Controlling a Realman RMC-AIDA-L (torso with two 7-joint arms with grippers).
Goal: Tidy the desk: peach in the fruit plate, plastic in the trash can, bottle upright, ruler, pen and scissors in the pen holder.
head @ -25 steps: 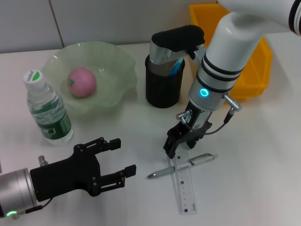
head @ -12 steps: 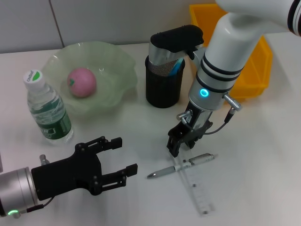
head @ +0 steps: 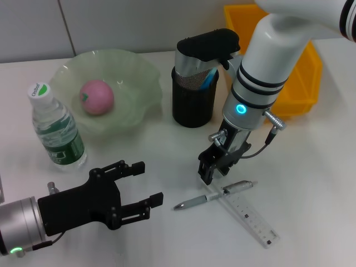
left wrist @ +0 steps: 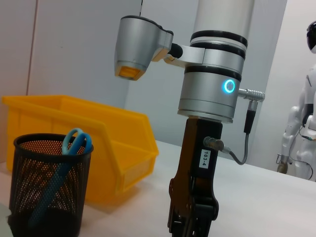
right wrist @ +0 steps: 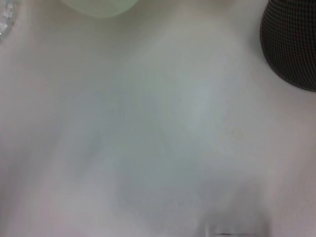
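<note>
Right gripper (head: 212, 172) low over desk, jaws narrow, pinching near end of ruler (head: 245, 211); I cannot tell if grip is firm. Ruler lies flat, crossing pen (head: 214, 194), right of my idle, wide left gripper (head: 142, 188). Risk: thin ruler pivots or slips out, knocks pen away. Pen holder (head: 192, 100) stands farther off.

clear ruler (head: 245, 212) flat, seemingly under pen (head: 214, 195)

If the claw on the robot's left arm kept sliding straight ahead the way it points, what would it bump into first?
Probably the right claw. The left claw points across the desk toward the right claw, with the clear ruler just below it. Height is hard to judge.
</note>
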